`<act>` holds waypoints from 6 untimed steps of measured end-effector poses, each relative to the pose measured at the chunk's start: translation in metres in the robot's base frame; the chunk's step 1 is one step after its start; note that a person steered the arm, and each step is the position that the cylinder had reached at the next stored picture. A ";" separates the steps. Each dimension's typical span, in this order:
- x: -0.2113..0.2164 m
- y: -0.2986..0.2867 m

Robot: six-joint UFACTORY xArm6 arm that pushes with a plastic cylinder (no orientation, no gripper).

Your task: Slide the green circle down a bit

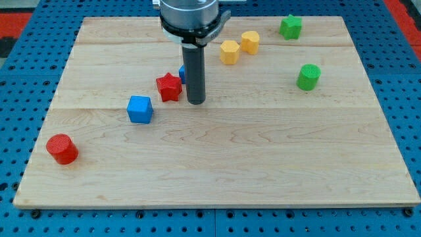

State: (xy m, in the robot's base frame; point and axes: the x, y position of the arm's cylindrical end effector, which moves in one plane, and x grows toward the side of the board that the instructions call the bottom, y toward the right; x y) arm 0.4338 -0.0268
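My tip (pixel 196 102) rests near the middle of the table (pixel 217 178), just right of the red star (pixel 170 86) with a blue block (pixel 182 73) half hidden behind the rod, and I carry no pincer, so nothing opens or closes. The green circle (pixel 308 76) stands well apart toward the view's right, below the green star (pixel 291 27). It looks light, rigid and likely to slide easily, so I judge a push on its top side best, with bare wood below it and the right edge near.

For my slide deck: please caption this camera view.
My tip rests beside the red star, far left of the green circle waiting on the wooden board.
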 end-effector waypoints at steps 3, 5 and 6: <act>-0.070 0.176; -0.089 0.284; -0.073 0.322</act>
